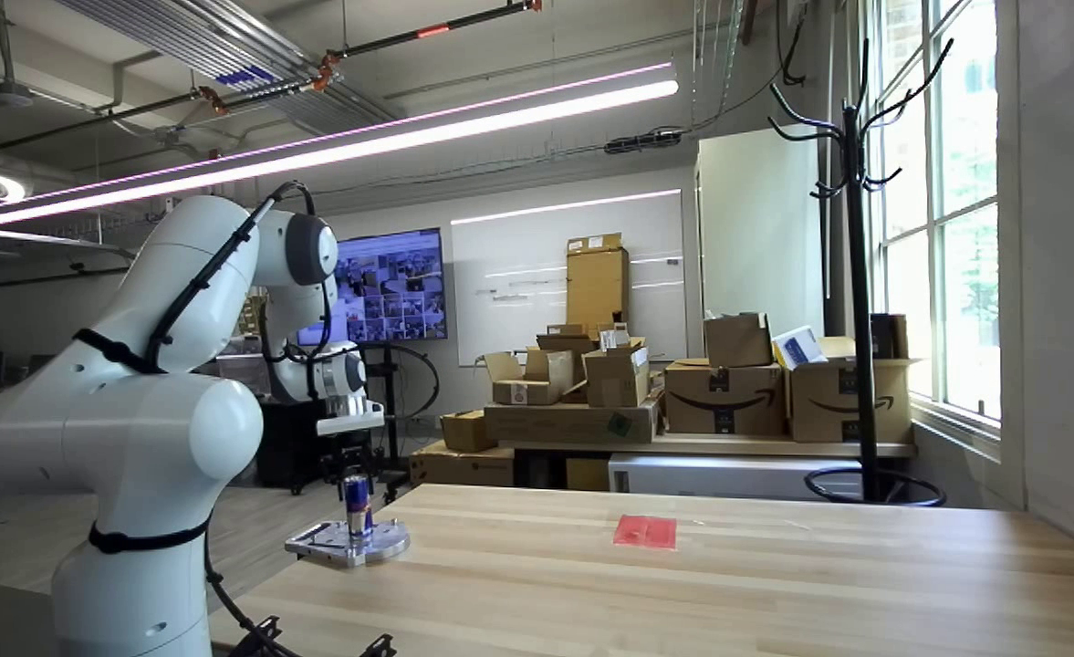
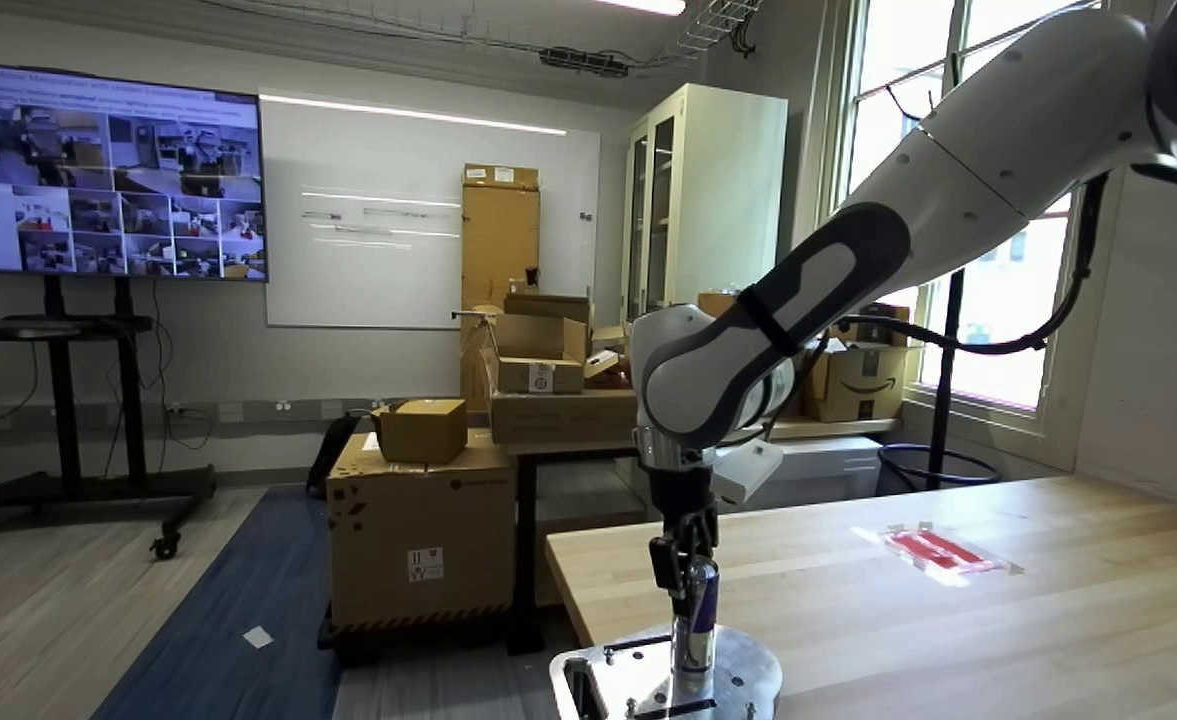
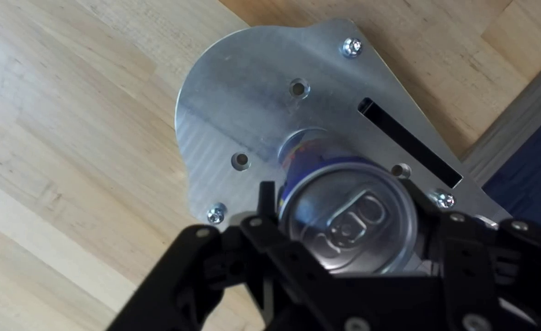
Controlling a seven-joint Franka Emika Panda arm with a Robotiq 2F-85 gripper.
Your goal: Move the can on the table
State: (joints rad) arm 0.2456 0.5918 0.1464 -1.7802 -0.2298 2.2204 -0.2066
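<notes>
The can (image 1: 359, 507) is a slim dark blue cylinder with a silvery top. It stands upright on a metal plate (image 1: 389, 540) at the corner of the light wooden table (image 1: 774, 584). The can (image 2: 696, 622) and the plate (image 2: 753, 668) also show in an exterior view from nearer. In the wrist view the can's top (image 3: 350, 220) with its pull tab fills the space between the fingers. My gripper (image 3: 341, 197) comes from above, its black fingers opening on both sides of the can. The right finger is partly hidden behind the can's rim.
The plate (image 3: 252, 92) has screws, holes and a slot. A flat red patch (image 1: 645, 531) is taped on the table; it also shows in an exterior view (image 2: 938, 550). Cardboard boxes (image 1: 724, 397) and a coat stand (image 1: 860, 301) stand behind the table. The table edge is close to the plate.
</notes>
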